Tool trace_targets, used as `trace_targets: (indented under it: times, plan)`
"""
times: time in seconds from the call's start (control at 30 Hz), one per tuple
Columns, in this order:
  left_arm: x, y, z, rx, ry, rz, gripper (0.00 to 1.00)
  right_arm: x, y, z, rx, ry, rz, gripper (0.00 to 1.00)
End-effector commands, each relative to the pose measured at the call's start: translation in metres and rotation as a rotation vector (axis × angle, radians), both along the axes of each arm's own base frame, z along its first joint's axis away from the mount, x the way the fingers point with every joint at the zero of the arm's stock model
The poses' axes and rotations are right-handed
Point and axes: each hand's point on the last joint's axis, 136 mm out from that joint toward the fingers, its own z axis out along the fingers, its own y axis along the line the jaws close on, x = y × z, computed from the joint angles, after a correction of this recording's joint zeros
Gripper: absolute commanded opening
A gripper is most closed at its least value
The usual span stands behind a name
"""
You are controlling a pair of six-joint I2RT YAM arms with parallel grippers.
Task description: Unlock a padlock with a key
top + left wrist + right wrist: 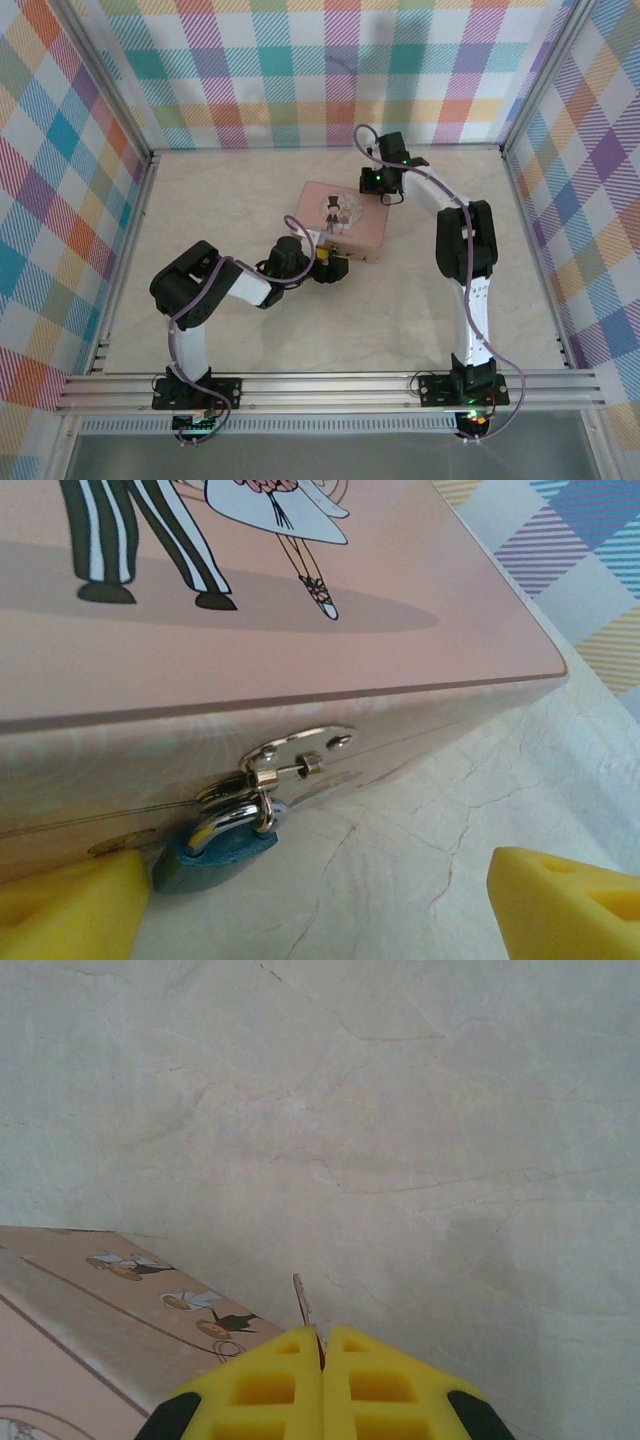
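While the left pincer [320, 905] hangs low at the front wall of the pink tin [300, 660], its yellow pads stand spread, one at each side of the wrist view, gripping nothing. Between them, close to the left pad, the padlock [215, 855] dangles from the tin's hasp [290, 755]. Its silvery shackle goes through the loop and its blue-teal body sits down by the desk [450, 810]. It seems to touch the left pad, though the picture's edge makes that hard to tell. The shackle looks closed, so the lock is not yet undone. Over to the right, at the tin's far side, the right pincer [322, 1345] is pressed together on a thin metal blade, which I take for the key [301, 1305]. Its tip pokes out past the fingertips, well apart from the lock. The step in hand looks like steadying the padlock. Next the left pads should close on the blue body and present its keyhole, then the right arm must carry the key round the tin and line the blade with the slot
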Motion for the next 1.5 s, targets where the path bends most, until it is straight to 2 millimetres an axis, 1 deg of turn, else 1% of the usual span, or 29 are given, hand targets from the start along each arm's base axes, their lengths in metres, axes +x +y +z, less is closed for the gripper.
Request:
trace_targets:
  times: [0.0, 0.07, 0.27, 0.43, 0.57, 0.7, 0.83, 1.03, 1.07, 1.1, 1.3, 1.33, 1.37, 1.4, 1.47]
  plan:
    - [0.001, -0.02, 0.021, -0.05, -0.072, -0.076, 0.88, -0.029, 0.017, -0.029, -0.006, 0.111, 0.066, 0.0]
    - [0.0, -0.023, 0.025, -0.057, -0.084, -0.092, 0.87, -0.031, 0.017, -0.031, -0.009, 0.114, 0.065, 0.0]
    - [-0.007, -0.032, 0.026, -0.058, -0.083, -0.166, 0.74, -0.032, 0.015, -0.03, -0.015, 0.108, 0.068, 0.0]
    - [-0.005, -0.032, 0.027, -0.062, -0.08, -0.156, 0.73, -0.032, 0.015, -0.028, -0.013, 0.104, 0.068, 0.0]
    - [-0.004, -0.032, 0.026, -0.08, -0.073, -0.149, 0.69, -0.033, 0.015, -0.027, -0.011, 0.1, 0.066, 0.0]
    - [-0.011, -0.038, 0.03, -0.12, -0.071, -0.2, 0.6, -0.034, 0.014, -0.028, -0.016, 0.1, 0.065, 0.0]
    - [-0.015, -0.037, 0.03, -0.125, -0.07, -0.208, 0.59, -0.033, 0.013, -0.028, -0.016, 0.097, 0.064, 0.0]
    - [-0.02, -0.029, 0.027, -0.119, -0.062, -0.186, 0.58, -0.033, 0.012, -0.026, -0.017, 0.093, 0.061, 0.0]
    - [-0.021, -0.028, 0.025, -0.118, -0.057, -0.187, 0.54, -0.034, 0.013, -0.026, -0.017, 0.095, 0.061, 0.0]
    - [-0.021, -0.027, 0.024, -0.117, -0.053, -0.183, 0.53, -0.034, 0.013, -0.026, -0.017, 0.094, 0.061, 0.0]
    - [-0.018, -0.02, 0.017, -0.106, -0.042, -0.137, 0.53, -0.034, 0.012, -0.024, -0.019, 0.089, 0.061, 0.0]
    - [-0.017, -0.019, 0.016, -0.105, -0.039, -0.125, 0.54, -0.035, 0.011, -0.025, -0.019, 0.091, 0.059, 0.0]
    - [-0.016, -0.018, 0.016, -0.106, -0.041, -0.119, 0.57, -0.035, 0.012, -0.025, -0.018, 0.091, 0.061, 0.0]
    - [-0.014, -0.017, 0.013, -0.099, -0.037, -0.108, 0.6, -0.035, 0.012, -0.026, -0.019, 0.093, 0.06, 0.0]
    - [-0.009, -0.013, 0.007, -0.067, -0.026, -0.075, 0.62, -0.035, 0.012, -0.027, -0.016, 0.093, 0.061, 0.0]
